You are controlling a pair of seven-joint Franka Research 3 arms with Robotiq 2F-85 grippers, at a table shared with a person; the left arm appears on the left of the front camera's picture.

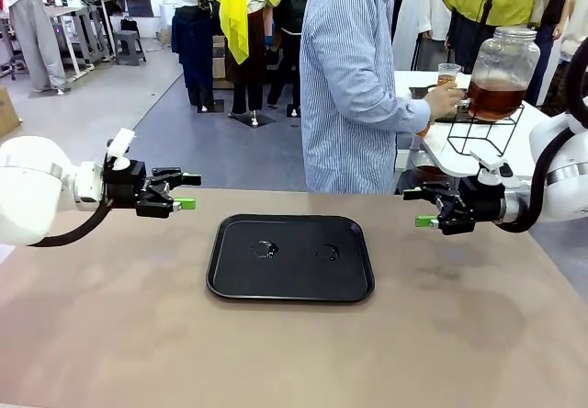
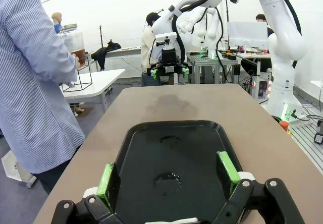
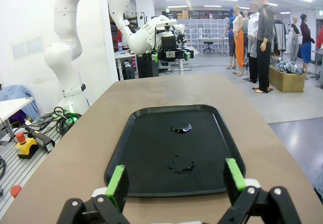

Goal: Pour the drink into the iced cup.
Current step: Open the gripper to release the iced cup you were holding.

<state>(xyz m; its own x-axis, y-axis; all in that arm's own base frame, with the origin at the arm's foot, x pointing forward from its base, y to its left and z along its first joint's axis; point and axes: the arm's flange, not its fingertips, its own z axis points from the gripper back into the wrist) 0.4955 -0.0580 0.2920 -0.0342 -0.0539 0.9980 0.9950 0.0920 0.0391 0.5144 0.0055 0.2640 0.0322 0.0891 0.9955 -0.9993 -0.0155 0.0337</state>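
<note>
Left hand (image 1: 186,190) hovering above the desk (image 1: 110,334), left of the tray (image 1: 290,284), fingers spread wide, holding nothing. Right hand (image 1: 421,208) hovering right of the tray, likewise wide and holding nothing; both pointing inward at each other across the tray. Drink (image 1: 494,98) sitting in a lidded jar (image 1: 503,59) on a wire stand (image 1: 485,132), on a white side table (image 1: 441,146) beyond the desk's far right corner. Person (image 1: 354,77) in a striped shirt standing there, hand at the jar's base, holding a cup (image 1: 448,74) with some drink showing in it. Tray lying black at desk centre, two small wet patches (image 1: 265,248) glistening on it.
</note>
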